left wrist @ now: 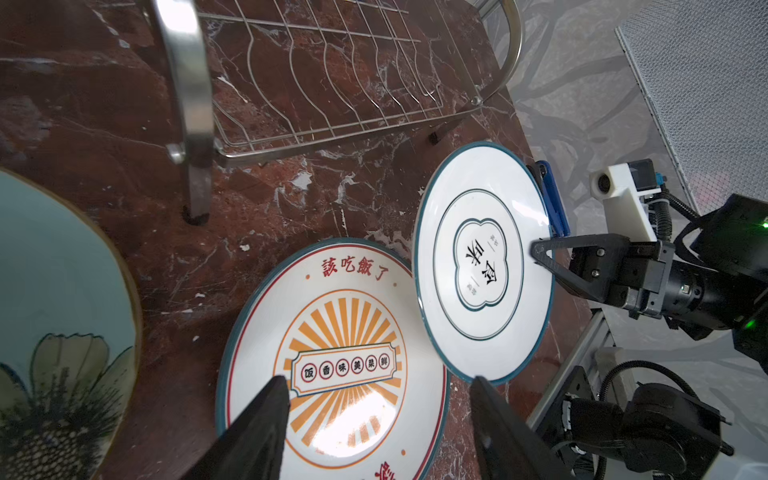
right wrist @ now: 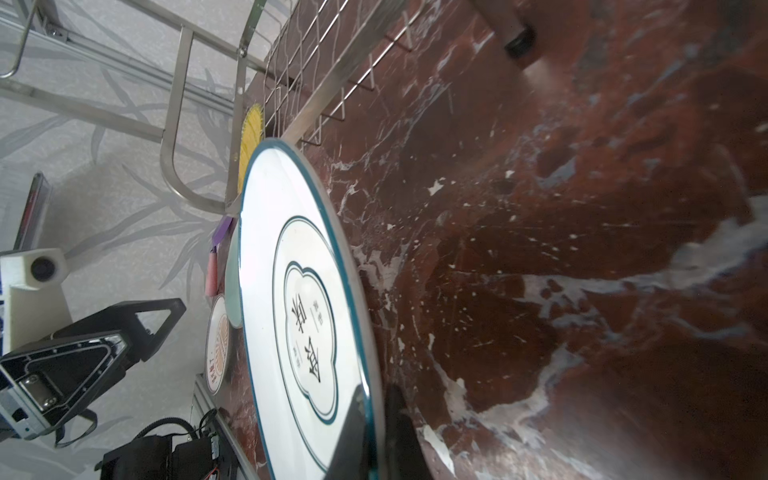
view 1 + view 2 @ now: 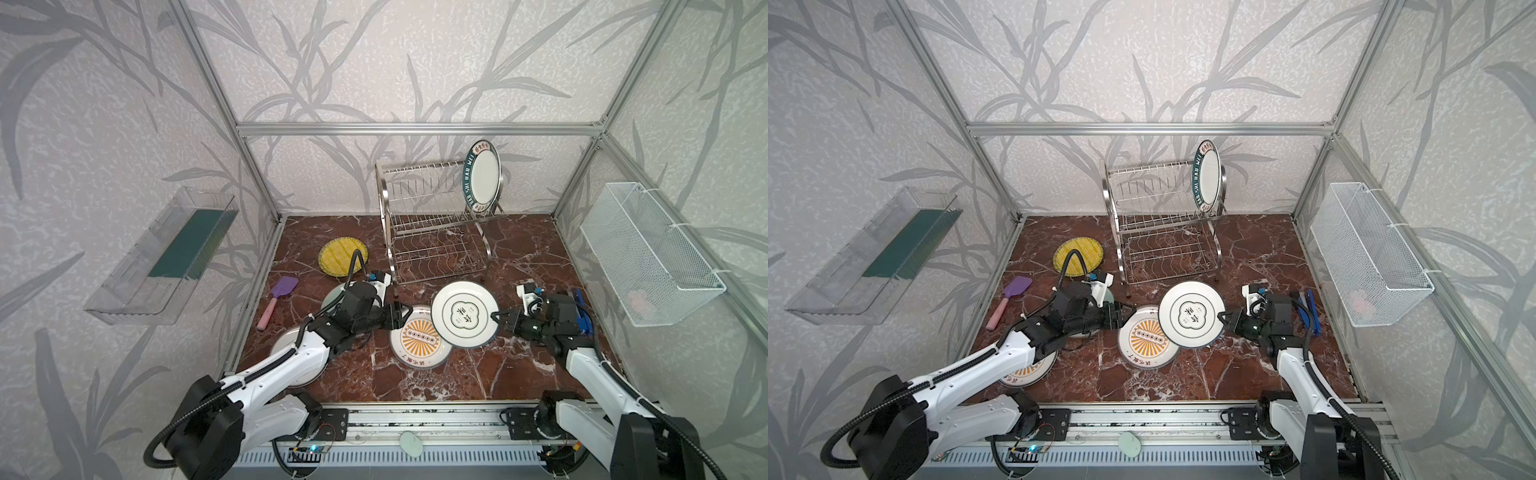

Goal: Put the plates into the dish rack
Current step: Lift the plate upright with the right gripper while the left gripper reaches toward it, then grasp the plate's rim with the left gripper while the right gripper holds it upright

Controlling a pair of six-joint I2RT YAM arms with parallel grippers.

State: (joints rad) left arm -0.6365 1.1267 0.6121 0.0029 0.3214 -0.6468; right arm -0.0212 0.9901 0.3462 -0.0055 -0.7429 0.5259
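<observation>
In both top views the right tool (image 3: 496, 318) (image 3: 1223, 318) is pinching the rim of a white plate (image 3: 464, 313) (image 3: 1190, 313), which is tilting over the edge of a sunburst plate (image 3: 419, 338) lying flat on the desk (image 3: 519, 249), in front of the rack (image 3: 432, 232); a lettered plate (image 3: 482, 176) is standing upright at the right end of the rack's upper shelf. The left tool (image 3: 400, 316) is hovering spread and empty just beside the white plate. In the left wrist view its fingers (image 1: 257, 424) are gaping above the sunburst plate (image 1: 345, 357), with a teal plate (image 1: 62, 311) lying nearby. In the right wrist view the right tool (image 2: 374, 392) is gripping the white plate (image 2: 299, 270) by its rim, one finger pressing each face.
</observation>
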